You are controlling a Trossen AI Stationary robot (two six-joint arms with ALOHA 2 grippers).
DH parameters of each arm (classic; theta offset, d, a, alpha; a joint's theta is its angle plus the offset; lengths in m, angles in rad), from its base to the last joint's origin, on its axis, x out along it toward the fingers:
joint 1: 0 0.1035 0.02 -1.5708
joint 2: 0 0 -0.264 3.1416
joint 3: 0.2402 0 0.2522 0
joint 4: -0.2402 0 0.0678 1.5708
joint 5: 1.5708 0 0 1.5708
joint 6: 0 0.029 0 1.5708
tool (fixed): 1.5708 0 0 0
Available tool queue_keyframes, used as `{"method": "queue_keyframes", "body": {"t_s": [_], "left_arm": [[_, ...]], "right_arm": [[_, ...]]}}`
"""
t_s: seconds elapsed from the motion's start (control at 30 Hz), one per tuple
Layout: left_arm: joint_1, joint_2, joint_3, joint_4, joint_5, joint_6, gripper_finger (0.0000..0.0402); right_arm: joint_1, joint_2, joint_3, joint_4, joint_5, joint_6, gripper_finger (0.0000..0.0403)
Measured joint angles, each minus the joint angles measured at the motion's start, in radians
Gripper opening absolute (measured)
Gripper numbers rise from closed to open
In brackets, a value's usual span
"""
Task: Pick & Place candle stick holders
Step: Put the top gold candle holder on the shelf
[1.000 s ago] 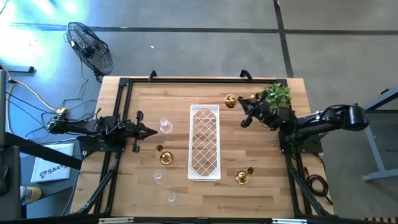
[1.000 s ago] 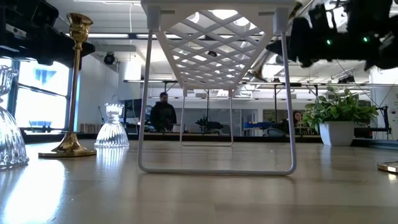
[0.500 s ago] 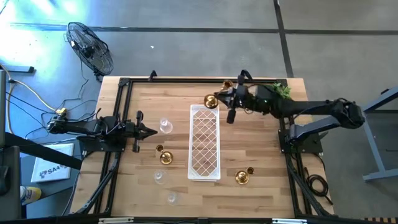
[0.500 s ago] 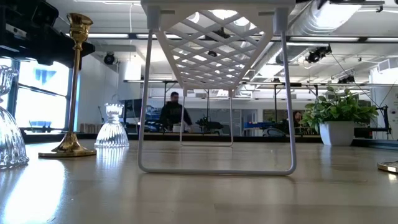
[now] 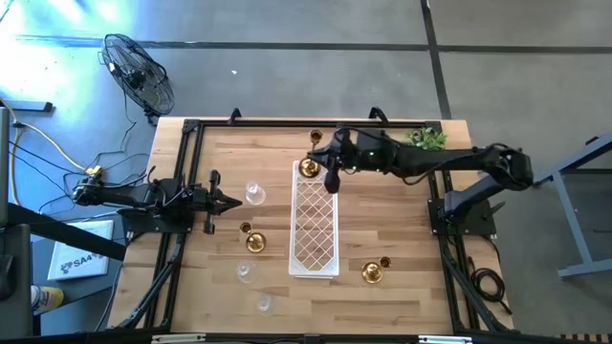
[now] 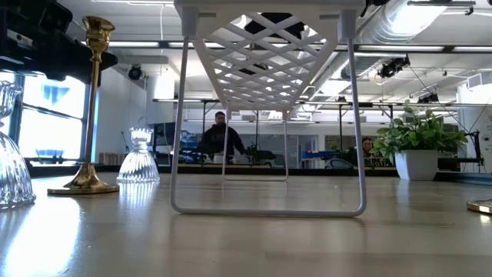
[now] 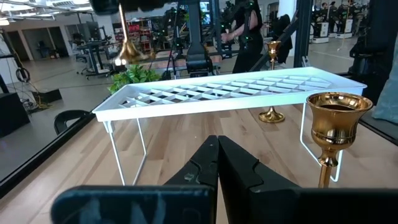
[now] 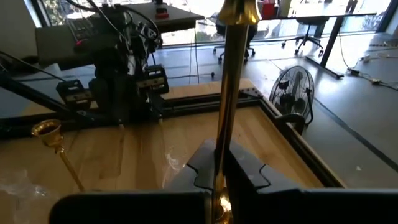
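My right gripper (image 5: pixel 323 161) reaches in from the table's right, over the far end of the white lattice tray (image 5: pixel 315 225), and is shut on a tall brass candle stick holder (image 5: pixel 309 167). My left gripper (image 5: pixel 229 202) waits shut and level at the table's left, touching nothing. Standing on their bases are a brass holder (image 5: pixel 254 241) left of the tray, another brass holder (image 5: pixel 371 272) at the near right, and three glass holders (image 5: pixel 254 194), (image 5: pixel 245 272), (image 5: pixel 263 304) on the left. My right gripper pinches the brass holder's thin stem (image 8: pixel 225 93) between its two fingers. The fingers come nearly level from the table's right and lie across the stem. The holder stands about upright in the hold, and its flared base (image 7: pixel 129 53) hangs clear above the tray's far end.
The tray (image 6: pixel 265 61) stands on thin wire legs along the table's middle. A small green plant (image 5: pixel 427 139) sits at the far right corner. A black frame runs along the table's edges. A person sits in the room beyond the table.
My right gripper has carried the brass holder from beside the plant toward the table's left, rising and tipping from slanting down to nearly level. The holder now hangs over the tray's far end. The gripper has stayed shut on it.
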Motion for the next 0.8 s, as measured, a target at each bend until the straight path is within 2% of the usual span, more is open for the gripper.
{"method": "queue_keyframes", "body": {"t_s": [0.5,0.8], "left_arm": [[0.000,0.000,0.000,0.000,0.000,0.000,0.0001],[0.000,0.000,0.000,0.000,0.000,0.000,0.0001]], "right_arm": [[0.002,0.097,0.000,0.026,0.001,0.000,0.0008],[0.005,0.109,0.000,0.019,0.017,-0.003,0.0008]]}}
